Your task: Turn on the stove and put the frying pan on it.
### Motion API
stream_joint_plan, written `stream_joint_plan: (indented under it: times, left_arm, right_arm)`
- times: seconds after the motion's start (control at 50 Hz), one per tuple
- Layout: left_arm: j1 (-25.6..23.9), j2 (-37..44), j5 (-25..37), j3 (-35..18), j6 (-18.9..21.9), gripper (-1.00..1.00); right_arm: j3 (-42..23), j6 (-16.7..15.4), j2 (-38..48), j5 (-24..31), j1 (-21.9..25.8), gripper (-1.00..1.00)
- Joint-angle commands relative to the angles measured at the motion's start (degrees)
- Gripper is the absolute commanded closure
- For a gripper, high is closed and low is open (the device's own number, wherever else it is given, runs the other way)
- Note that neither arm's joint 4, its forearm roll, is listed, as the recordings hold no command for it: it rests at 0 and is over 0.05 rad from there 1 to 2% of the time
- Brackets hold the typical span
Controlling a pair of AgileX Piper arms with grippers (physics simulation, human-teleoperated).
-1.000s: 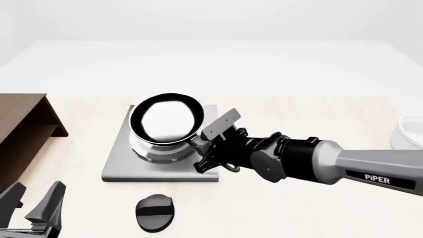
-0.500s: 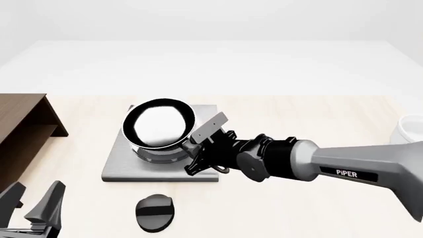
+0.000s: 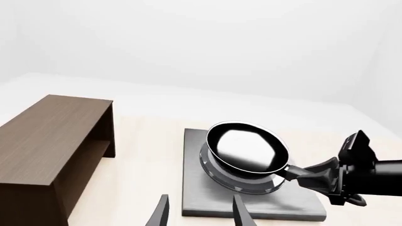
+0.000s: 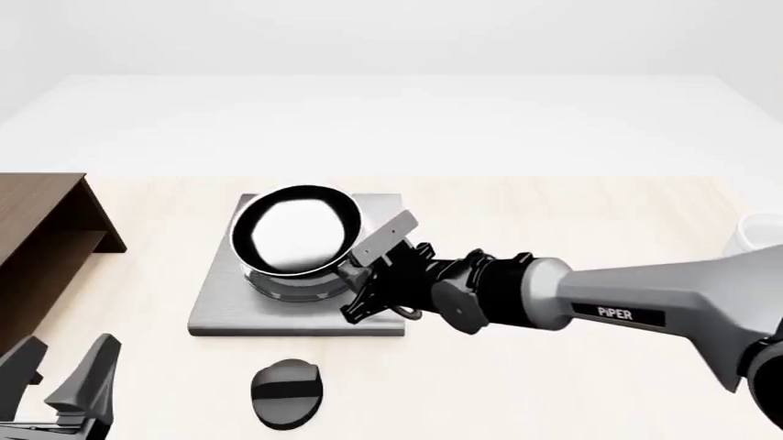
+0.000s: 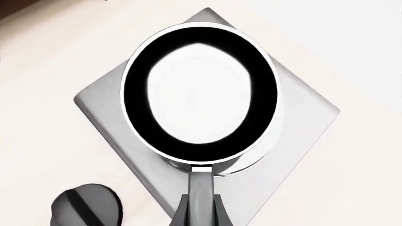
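Note:
The frying pan (image 4: 297,231), black with a glossy inside, hangs low over the round burner of the grey stove (image 4: 220,307); I cannot tell whether it touches the silver rings. My right gripper (image 4: 365,277) is shut on the pan's thin handle at the stove's right side. The right wrist view looks straight down on the pan (image 5: 199,92), the stove (image 5: 304,117) and the handle between my right gripper (image 5: 201,213) fingers. The black oval knob (image 4: 285,392) lies in front of the stove, also in view as the knob (image 5: 84,205). My left gripper (image 4: 61,385) stands open near the front left.
A dark brown wooden shelf (image 4: 43,234) stands left of the stove, also seen as the shelf (image 3: 53,141). A white bowl (image 4: 761,236) sits at the far right edge. In the left wrist view the pan (image 3: 247,147) and right gripper (image 3: 330,181) lie ahead of the left fingertips (image 3: 161,213).
The right arm carried the pan left and a little lower, centring it over the burner. In the last half second it barely moved. The left gripper stayed still.

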Motion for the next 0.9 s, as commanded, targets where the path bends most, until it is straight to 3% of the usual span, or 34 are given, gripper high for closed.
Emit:
stream_joint_plan:
  times: [0.02,0.9]
  left_arm:
    - [-0.11,-0.66,0.39,-0.02,0.07,-1.0]
    - [-0.06,-0.66,0.4,-0.03,0.21,-1.0]
  right_arm:
    - [-1.47,0.54,-0.18,-0.77,-0.7,1.0]
    - [-1.31,0.32,2.89,-2.53,-1.78,1.0]
